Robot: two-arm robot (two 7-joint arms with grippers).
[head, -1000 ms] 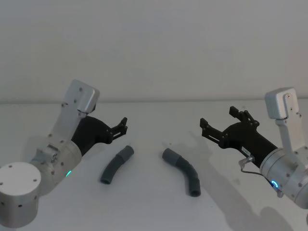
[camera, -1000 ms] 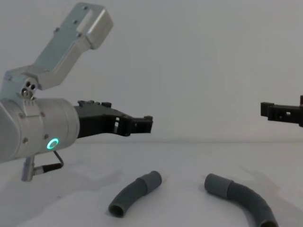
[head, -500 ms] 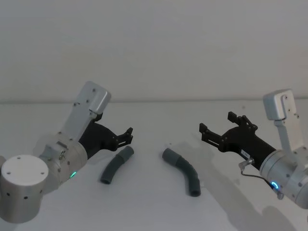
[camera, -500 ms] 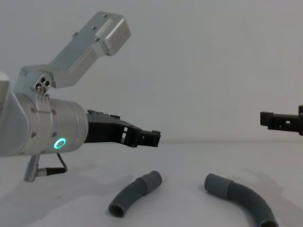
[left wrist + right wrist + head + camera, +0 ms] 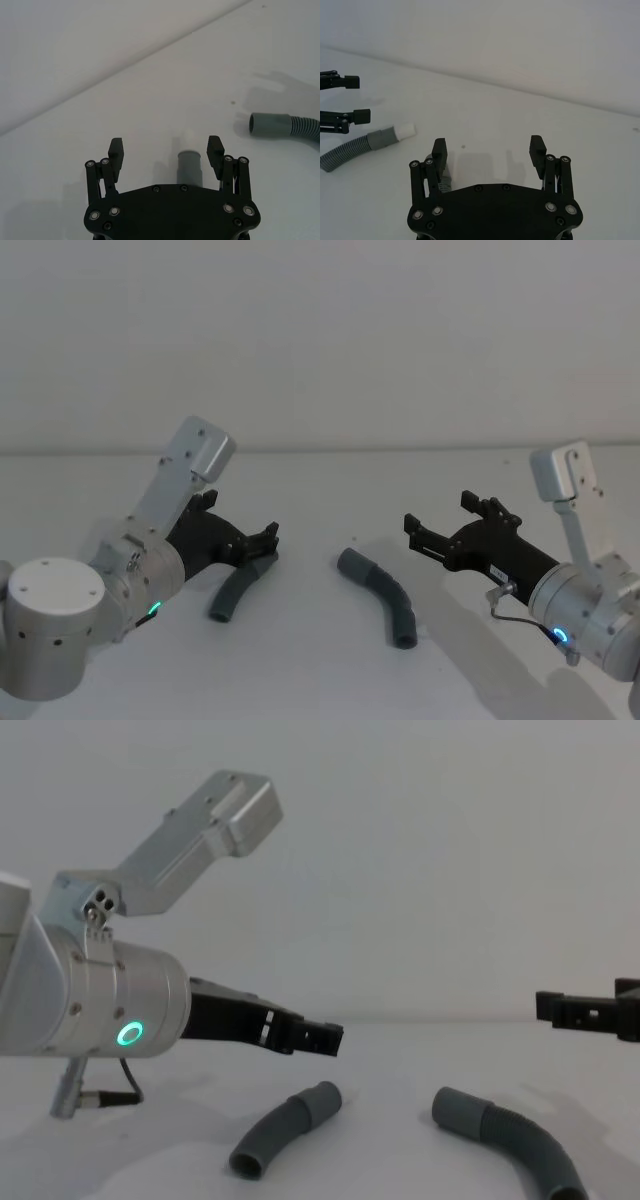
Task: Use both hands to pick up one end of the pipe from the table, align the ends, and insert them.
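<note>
Two dark grey pipe pieces lie on the white table [image 5: 320,670]. The short piece [image 5: 232,594] [image 5: 285,1128] lies left. Its cuff [image 5: 190,169] sits just below and between the fingers of my open left gripper [image 5: 268,540] [image 5: 166,150] [image 5: 325,1038]. The pale tip [image 5: 405,131] of that cuff points toward the long piece [image 5: 385,598] [image 5: 510,1138]. The long piece's socket cuff [image 5: 350,563] [image 5: 267,124] faces the short piece. My right gripper [image 5: 438,515] [image 5: 489,147] [image 5: 585,1008] hovers open, up and to the right of that socket cuff, holding nothing.
A pale grey wall [image 5: 320,340] rises behind the table's far edge [image 5: 330,451]. A gap of bare table [image 5: 305,575] separates the two pieces' facing ends. Both arm bodies fill the near left and near right corners.
My left gripper has moved forward and down until its open fingers straddle the short piece's cuff. The right gripper has dropped lower and shifted a little left toward the long piece. Neither piece moved.
</note>
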